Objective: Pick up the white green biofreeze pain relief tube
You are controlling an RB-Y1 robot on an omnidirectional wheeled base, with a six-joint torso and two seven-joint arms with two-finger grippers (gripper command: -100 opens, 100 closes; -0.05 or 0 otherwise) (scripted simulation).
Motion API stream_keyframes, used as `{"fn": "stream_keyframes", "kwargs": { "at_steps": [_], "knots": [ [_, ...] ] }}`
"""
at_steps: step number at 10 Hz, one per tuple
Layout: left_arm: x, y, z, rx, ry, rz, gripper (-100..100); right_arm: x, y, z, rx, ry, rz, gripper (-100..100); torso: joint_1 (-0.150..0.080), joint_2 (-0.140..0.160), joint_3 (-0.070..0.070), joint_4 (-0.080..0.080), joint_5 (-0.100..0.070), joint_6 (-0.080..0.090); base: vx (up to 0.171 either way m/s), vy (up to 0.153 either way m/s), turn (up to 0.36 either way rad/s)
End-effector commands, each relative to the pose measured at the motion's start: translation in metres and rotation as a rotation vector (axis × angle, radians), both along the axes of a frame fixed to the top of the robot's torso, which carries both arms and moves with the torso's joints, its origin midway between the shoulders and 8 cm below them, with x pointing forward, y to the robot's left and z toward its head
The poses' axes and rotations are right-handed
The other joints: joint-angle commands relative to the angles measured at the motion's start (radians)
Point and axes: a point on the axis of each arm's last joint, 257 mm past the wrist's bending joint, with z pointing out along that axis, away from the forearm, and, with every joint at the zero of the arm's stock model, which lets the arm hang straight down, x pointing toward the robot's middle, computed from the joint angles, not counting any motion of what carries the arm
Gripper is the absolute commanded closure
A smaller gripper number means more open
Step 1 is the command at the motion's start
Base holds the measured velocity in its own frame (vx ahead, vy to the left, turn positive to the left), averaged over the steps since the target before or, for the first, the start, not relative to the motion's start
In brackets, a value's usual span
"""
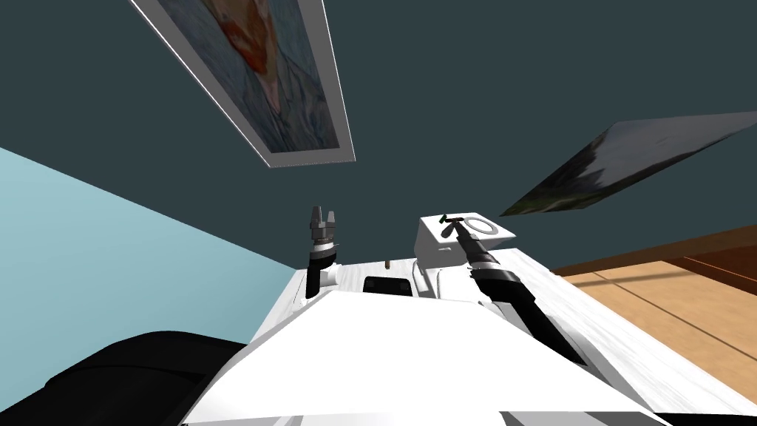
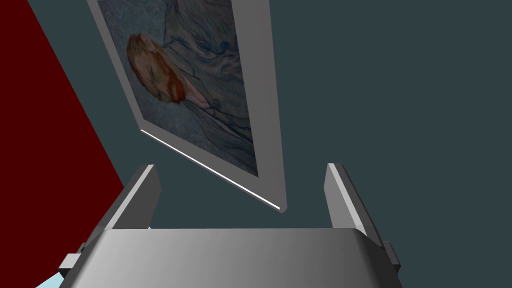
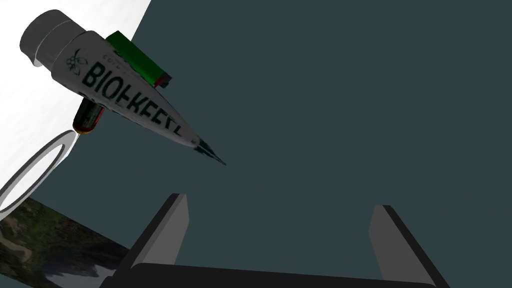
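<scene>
Since the right arm does the work here, we start with what carries everything: the white tabletop [image 1: 591,325], with a white box [image 1: 432,248] standing toward its far edge. Our right tool [image 3: 280,225] hangs just over the top of that box, released, its two blades wide apart with nothing between them. Our left tool [image 2: 245,200] is raised over the left side of the tabletop, also released and holding nothing.

On the box top lies a flat grey ring [image 3: 67,136], and beside it, toward the box's left edge, the tube [image 3: 130,100]: white with dark lettering and a grey cap [image 3: 47,32]. Its flat crimped end points toward the gap between our blades, but its body lies off to one side of them, so closing now would catch only air.

We judge that the hand should slide sideways toward the tube until the wide lettered middle sits between the blades. We should close there, not on the thin crimp or the round cap, either of which could slip.

A hammer-like thing with a green head [image 3: 137,57] and a dark handle lies right against the tube; whether the two touch we cannot tell. We should come in slowly, with the blades clear of the hammer-like thing.
</scene>
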Motion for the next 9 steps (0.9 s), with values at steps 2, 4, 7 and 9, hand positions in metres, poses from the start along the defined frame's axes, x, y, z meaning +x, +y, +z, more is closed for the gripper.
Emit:
{"fn": "stream_keyframes", "kwargs": {
  "at_steps": [2, 4, 7, 9],
  "knots": [
    [0.000, 0.000, 0.000, 0.000, 0.000, 0.000, 0, -0.011, -0.020, -0.025, -0.068, 0.108, -0.051, -100, 0.001, 0.000, 0.000, 0.000, 0.000, 0.000, 0.062, 0.008, 0.015],
    [0.000, 0.000, 0.000, 0.000, 0.000, 0.000, 0, -0.022, -0.036, -0.041, -0.127, 0.185, -0.085, -100, 0.001, 0.000, 0.000, 0.000, 0.000, 0.000, 0.065, 0.019, 0.014],
    [0.000, 0.000, 0.000, 0.000, 0.000, 0.000, 0, -0.042, -0.062, -0.062, -0.227, 0.298, -0.133, -100, 0.003, -0.001, 0.000, 0.000, 0.001, 0.000, 0.071, 0.042, 0.019],
    [0.000, 0.000, 0.000, 0.000, 0.000, 0.000, 0, -0.057, -0.080, -0.072, -0.302, 0.372, -0.163, -100, 0.005, -0.001, 0.000, 0.000, 0.001, 0.000, 0.075, 0.066, 0.021]
  ]
}}
